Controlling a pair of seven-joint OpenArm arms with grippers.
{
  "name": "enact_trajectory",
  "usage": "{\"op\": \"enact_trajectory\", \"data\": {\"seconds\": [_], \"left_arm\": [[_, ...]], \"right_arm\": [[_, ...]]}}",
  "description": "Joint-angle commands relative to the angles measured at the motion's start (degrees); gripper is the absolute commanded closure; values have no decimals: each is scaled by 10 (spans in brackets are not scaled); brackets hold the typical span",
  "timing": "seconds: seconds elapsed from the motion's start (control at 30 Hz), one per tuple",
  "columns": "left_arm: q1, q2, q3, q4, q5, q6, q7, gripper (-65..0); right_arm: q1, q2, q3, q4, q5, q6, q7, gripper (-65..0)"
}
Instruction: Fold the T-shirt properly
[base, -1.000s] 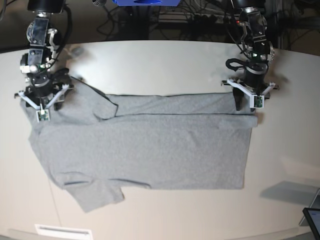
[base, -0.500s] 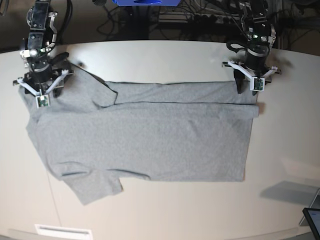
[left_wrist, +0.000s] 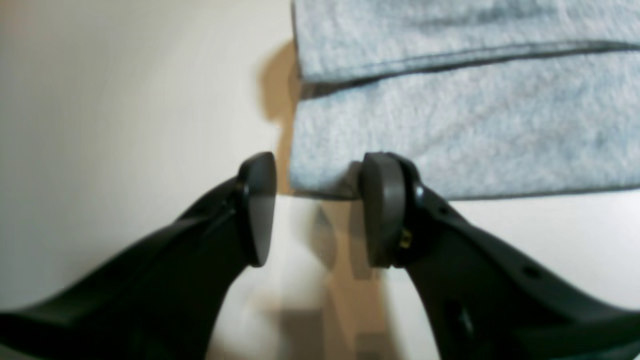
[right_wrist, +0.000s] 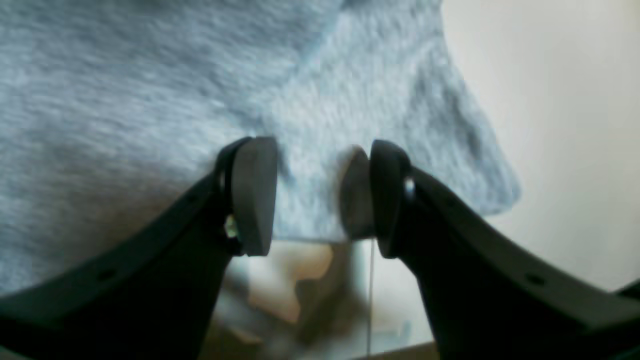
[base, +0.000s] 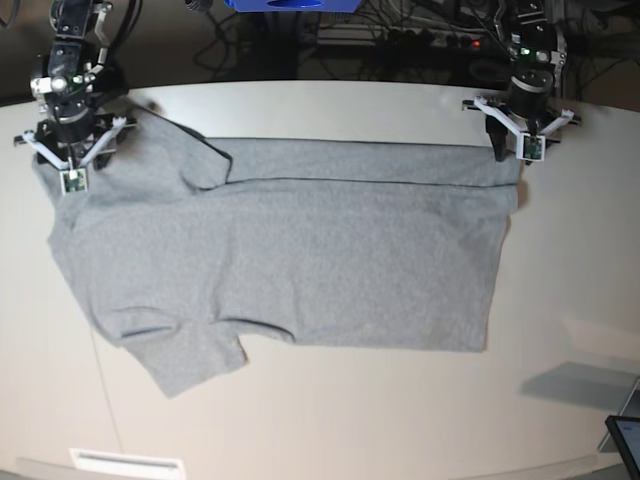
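The grey T-shirt (base: 300, 260) lies flat on the pale table (base: 330, 110), plain side up, with its far strip folded over and one sleeve pointing to the near left. My left gripper (base: 520, 150) stands at the shirt's far right corner. In the left wrist view the left gripper (left_wrist: 320, 210) has its jaws apart, straddling the corner of the T-shirt (left_wrist: 450, 125). My right gripper (base: 70, 160) is at the far left, on the shoulder area. In the right wrist view the right gripper (right_wrist: 320, 197) also has parted jaws, with the T-shirt (right_wrist: 150, 100) filling the gap between them.
A dark screen corner (base: 625, 440) pokes in at the near right. A white label (base: 125, 462) sits on the table's front edge. Cables and a blue object (base: 290, 5) lie behind the far edge.
Both grippers have moved toward the table's far edge, and the whole T-shirt has slid that way with them. The jaws' spacing looks unchanged.
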Motion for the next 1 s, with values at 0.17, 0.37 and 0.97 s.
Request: {"op": "enact_trajectory", "data": {"seconds": [0.17, 0.37, 0.97], "left_arm": [[22, 20, -4, 51, -1, 4, -7, -272], [38, 27, -5, 105, -1, 4, -6, -272], [19, 36, 2, 142, 3, 4, 23, -272]], "right_arm": [[-1, 3, 2, 25, -2, -2, -3, -286], [0, 4, 3, 54, -2, -2, -6, -286], [-29, -117, 110, 98, 90, 147, -78, -284]]}}
